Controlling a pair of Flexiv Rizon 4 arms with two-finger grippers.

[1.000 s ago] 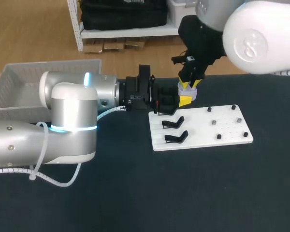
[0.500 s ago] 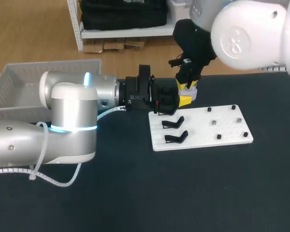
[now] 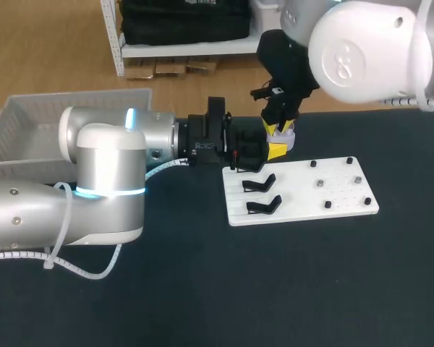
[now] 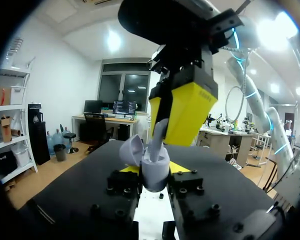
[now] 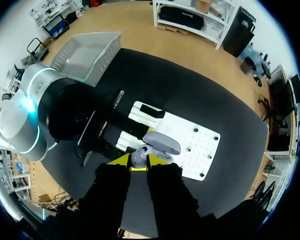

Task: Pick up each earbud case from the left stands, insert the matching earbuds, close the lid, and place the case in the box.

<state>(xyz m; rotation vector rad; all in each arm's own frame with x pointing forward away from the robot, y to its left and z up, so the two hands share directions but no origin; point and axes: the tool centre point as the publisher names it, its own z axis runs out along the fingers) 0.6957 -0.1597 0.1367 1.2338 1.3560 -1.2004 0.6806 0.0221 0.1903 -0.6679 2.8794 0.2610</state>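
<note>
The earbud case [image 4: 155, 170] and earbud [image 4: 159, 136] were lavender. The right gripper [image 3: 279, 131] had yellow fingertips [image 4: 190, 110]. The board [image 3: 338, 194] was white, its stands [image 3: 262, 183] black, and the table [image 3: 289, 289] black.

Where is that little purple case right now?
Head view, middle: the purple case is held in the left tool just past the white board's far edge, right tool directly above it.

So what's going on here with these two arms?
The left gripper holds a lavender earbud case, with its lid open, just beyond the white board. The right gripper reaches down from above. Its yellow tips are at the open case, with what looks like an earbud pinched between them. The case is not yet in the box.
</note>
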